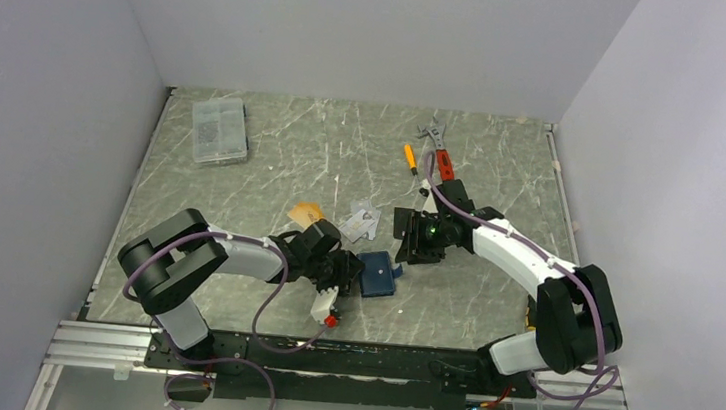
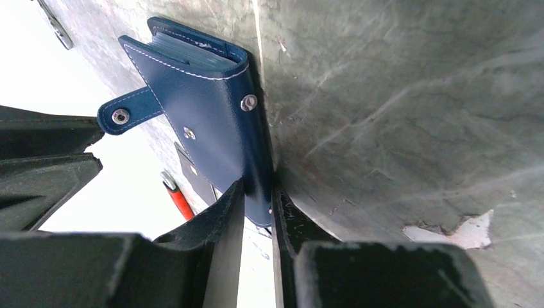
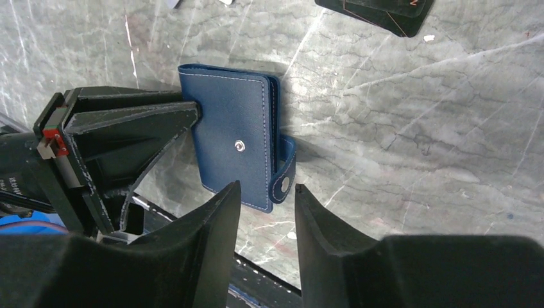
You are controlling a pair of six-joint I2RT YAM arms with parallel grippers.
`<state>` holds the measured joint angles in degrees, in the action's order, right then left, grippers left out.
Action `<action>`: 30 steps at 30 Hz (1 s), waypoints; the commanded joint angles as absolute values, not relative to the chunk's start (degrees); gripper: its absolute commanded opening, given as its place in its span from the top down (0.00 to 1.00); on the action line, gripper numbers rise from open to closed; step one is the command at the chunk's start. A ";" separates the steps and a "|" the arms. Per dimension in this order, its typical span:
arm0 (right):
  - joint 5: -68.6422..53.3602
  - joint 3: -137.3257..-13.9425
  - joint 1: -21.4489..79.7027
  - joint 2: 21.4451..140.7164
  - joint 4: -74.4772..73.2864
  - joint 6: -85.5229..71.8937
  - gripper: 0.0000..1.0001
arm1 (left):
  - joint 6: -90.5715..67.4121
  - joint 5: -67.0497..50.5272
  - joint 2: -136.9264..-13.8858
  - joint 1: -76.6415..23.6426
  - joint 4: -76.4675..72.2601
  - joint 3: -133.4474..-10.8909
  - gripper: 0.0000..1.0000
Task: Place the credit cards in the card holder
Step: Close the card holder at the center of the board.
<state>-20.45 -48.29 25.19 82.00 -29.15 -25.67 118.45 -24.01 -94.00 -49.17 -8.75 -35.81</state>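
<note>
card holder: navy wallet (image 1: pixel 377 274), centre of the top view and touching the left gripper's tip. It lies flat on the table (image 1: pixel 470 306) with its covers folded together. The snap tab (image 3: pixel 285 174) is undone and curls off the right edge in the right-wrist view.
left gripper (image 2: pixel 256 215): fingers drawn in close on the wallet's spine edge, bottom centre of the left-wrist view. I read this as pinching that edge, likely to anchor the wallet so it can't slide.
right gripper (image 3: pixel 266 215): fingers spread with nothing between them, bottom centre of its own view, just under the tab. My guess is I'm lined up to lift the cover.
credit cards: all outside the wallet. The orange card (image 1: pixel 305 212) and silvery cards (image 1: pixel 362 222) sit up-left of it in the top view. The black cards (image 3: pixel 378 13) are at the top right of the right-wrist view.
step: opening the wallet; the task looks barely begun.
risk: the tab is floppy and may slip.
</note>
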 commanded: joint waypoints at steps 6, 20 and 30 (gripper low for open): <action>-17.58 -52.81 28.83 84.40 -32.35 -26.07 0.64 | 121.68 -21.96 -93.45 -49.27 -6.28 -34.61 0.80; -9.85 -55.11 31.43 85.85 -37.30 -26.13 0.82 | 119.54 -19.84 -92.64 -50.46 -5.45 -34.45 0.84; -5.48 -56.62 33.54 84.33 -39.18 -26.44 0.75 | 117.31 -18.58 -93.00 -51.71 -4.33 -35.37 0.86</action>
<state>-7.64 -53.95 32.58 86.08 -38.04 -26.00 118.26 -19.53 -93.49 -51.00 -8.69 -35.59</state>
